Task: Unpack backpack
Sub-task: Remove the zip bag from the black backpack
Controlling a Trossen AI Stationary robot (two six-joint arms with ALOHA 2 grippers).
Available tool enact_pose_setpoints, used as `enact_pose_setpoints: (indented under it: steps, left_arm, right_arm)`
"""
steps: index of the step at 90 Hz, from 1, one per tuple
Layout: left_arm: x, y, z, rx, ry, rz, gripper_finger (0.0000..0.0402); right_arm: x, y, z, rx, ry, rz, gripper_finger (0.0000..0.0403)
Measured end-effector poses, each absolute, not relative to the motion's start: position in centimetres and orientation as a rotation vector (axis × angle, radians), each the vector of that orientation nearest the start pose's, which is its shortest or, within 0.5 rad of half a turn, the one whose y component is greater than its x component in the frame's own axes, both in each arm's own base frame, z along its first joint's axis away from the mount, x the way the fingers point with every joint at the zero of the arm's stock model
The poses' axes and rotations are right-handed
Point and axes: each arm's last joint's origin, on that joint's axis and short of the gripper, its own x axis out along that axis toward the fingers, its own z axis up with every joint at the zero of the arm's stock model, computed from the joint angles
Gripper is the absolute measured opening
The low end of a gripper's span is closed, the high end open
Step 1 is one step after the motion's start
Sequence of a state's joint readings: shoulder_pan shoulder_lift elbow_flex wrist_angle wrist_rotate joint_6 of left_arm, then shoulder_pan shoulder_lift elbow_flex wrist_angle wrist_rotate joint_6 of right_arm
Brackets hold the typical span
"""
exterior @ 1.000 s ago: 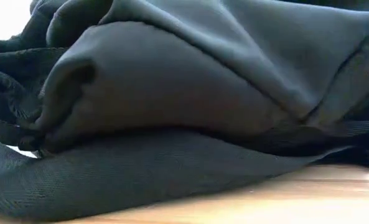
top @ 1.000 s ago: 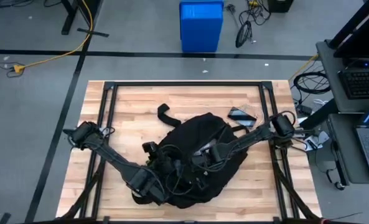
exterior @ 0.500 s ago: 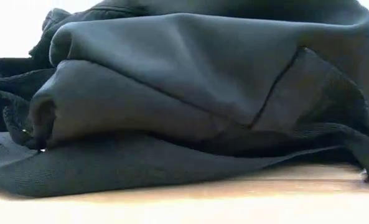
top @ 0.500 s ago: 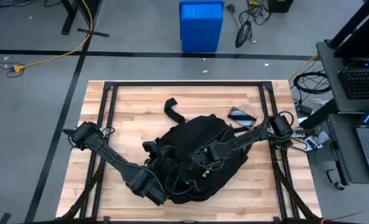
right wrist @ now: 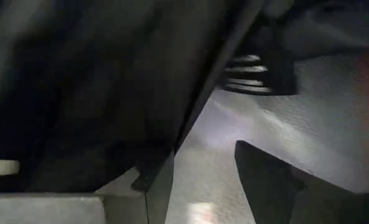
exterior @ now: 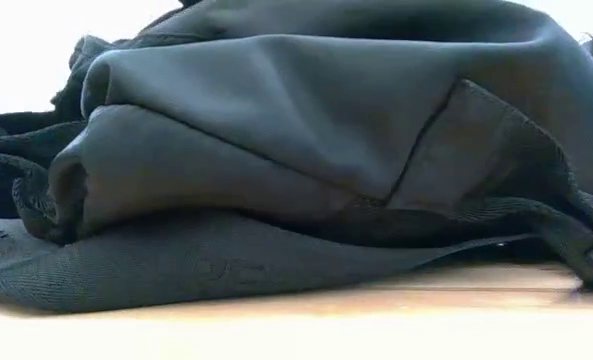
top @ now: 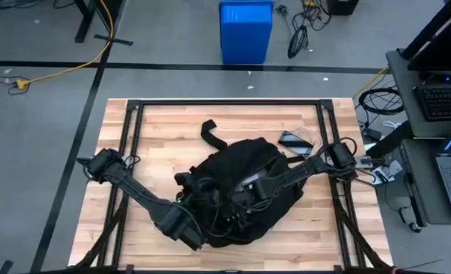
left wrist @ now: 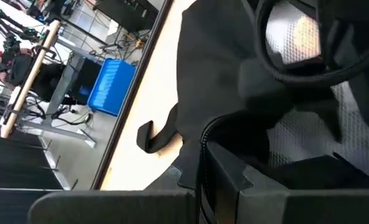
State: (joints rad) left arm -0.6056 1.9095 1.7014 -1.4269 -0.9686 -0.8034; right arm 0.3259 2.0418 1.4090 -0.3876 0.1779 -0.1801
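Note:
The black backpack (top: 244, 179) lies in a crumpled heap in the middle of the table and fills the low view (exterior: 306, 150). One strap (top: 210, 131) lies on the wood at its far side. My left gripper (top: 202, 224) is at the backpack's near left side, shut on the edge of its opening. My right gripper (right wrist: 203, 186) reaches in from the right and stands open inside the backpack, over grey mesh lining (right wrist: 308, 106), with nothing between its fingers. My left gripper holds the zippered edge of the backpack's opening (left wrist: 203, 146), coming level from the table's near left. The edge runs down between the fingers, and the gripper's own body hides the place of contact. The opening gapes past it, showing mesh lining (left wrist: 308, 130).
A small dark packet in clear wrap (top: 295, 140) lies on the table, to the far right of the backpack. Black frame rails (top: 225, 103) run along the table's edges. A blue bin (top: 246, 30) stands on the floor beyond the far edge. Bare wood shows at the far left.
The backpack has drawn in from the table's near left; in the low view its top has sunk a little. The strap at its far side has slid a little toward the right edge. Both arms have stayed almost where they were.

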Motion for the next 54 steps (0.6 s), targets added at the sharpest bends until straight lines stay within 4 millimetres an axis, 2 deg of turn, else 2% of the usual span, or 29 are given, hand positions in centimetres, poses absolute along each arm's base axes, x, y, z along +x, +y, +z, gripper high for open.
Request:
enact_pose_setpoints:
  steps: [9,36,46,54]
  left_arm:
    - [30.5,-18.2,27.5,0.450,0.918,0.666,0.0008]
    - [30.5,-18.2,27.4,0.441,0.925,0.663,0.0008]
    - [30.6,-18.1,27.4,0.435,0.924,0.664,0.0008]
    - [30.6,-18.1,27.4,0.429,0.921,0.664,0.0008]
  right_arm:
    - [40.1,13.2,15.7,-0.472,0.992,0.183,0.0172]
    - [39.9,12.7,15.2,-0.407,1.058,0.172,0.0242]
    - [40.3,12.1,14.6,-0.369,1.063,0.128,0.0245]
    - [40.8,11.3,13.7,-0.348,1.075,0.107,0.0231]
